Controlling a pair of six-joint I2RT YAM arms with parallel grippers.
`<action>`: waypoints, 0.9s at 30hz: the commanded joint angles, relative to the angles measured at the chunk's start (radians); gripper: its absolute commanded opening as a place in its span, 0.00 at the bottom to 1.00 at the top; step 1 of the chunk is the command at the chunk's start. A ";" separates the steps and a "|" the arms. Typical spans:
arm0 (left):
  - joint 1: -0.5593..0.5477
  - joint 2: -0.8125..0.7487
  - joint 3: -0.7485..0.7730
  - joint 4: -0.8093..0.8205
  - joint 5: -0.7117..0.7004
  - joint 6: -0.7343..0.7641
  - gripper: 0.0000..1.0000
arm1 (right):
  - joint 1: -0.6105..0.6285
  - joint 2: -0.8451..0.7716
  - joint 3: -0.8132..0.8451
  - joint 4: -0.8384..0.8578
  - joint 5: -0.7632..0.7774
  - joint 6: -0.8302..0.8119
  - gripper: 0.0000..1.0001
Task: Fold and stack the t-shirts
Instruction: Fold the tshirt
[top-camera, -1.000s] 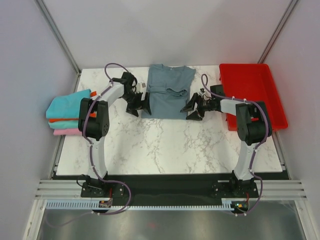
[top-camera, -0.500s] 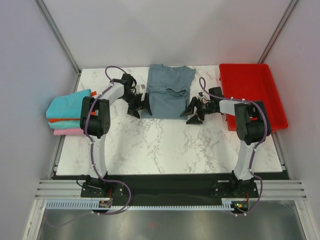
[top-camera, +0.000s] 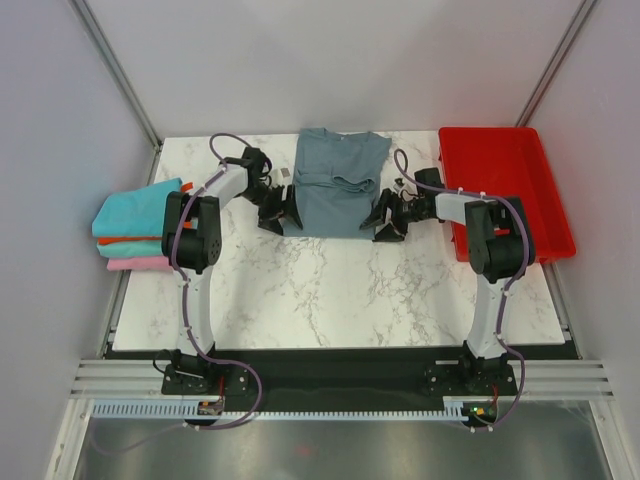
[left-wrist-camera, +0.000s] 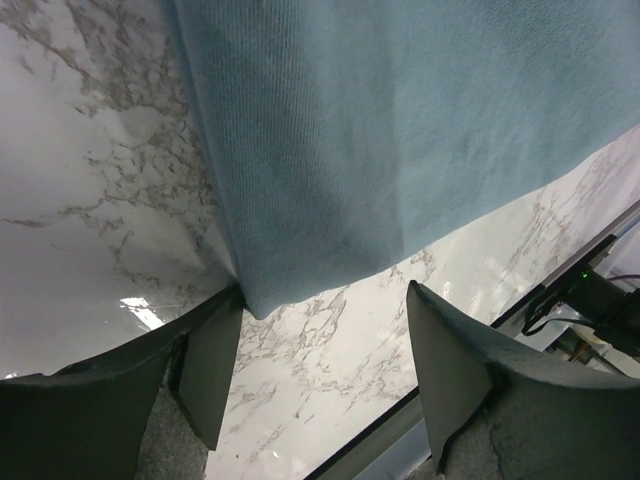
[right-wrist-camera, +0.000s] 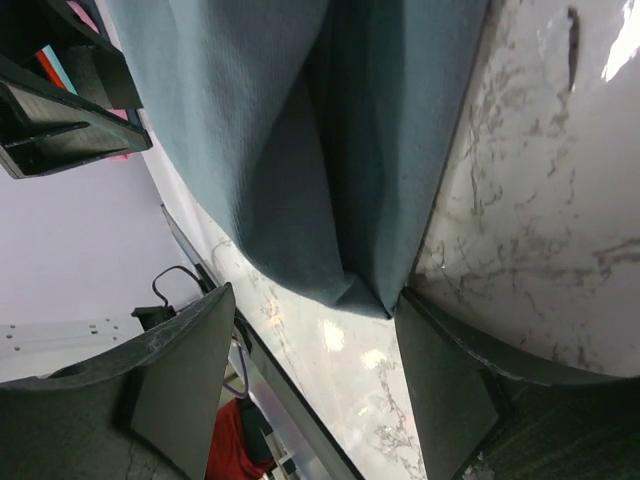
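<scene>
A slate grey-blue t-shirt (top-camera: 337, 182) lies partly folded at the back middle of the marble table. My left gripper (top-camera: 283, 214) is open at the shirt's near left corner; in the left wrist view that corner (left-wrist-camera: 262, 292) sits just beside one finger (left-wrist-camera: 212, 362). My right gripper (top-camera: 385, 222) is open at the shirt's near right corner, whose folded edge (right-wrist-camera: 372, 290) lies between the jaws in the right wrist view. Folded teal (top-camera: 133, 208), orange and pink shirts are stacked at the table's left edge.
A red plastic tray (top-camera: 505, 185) stands at the back right, just behind the right arm. The marble table (top-camera: 330, 290) stretches toward the arm bases. Grey walls close in both sides.
Both grippers have lowered slightly, closing in on the shirt's near corners. The shirt itself has not visibly moved.
</scene>
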 joint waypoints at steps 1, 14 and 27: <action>0.006 0.024 -0.007 0.012 0.029 -0.023 0.73 | 0.004 0.029 0.039 0.010 0.044 -0.040 0.73; 0.010 0.011 -0.053 0.014 0.047 -0.020 0.51 | 0.012 -0.008 -0.029 0.016 0.074 -0.045 0.54; 0.004 0.001 -0.059 0.029 0.032 -0.006 0.06 | -0.022 -0.019 -0.018 0.039 0.110 -0.097 0.03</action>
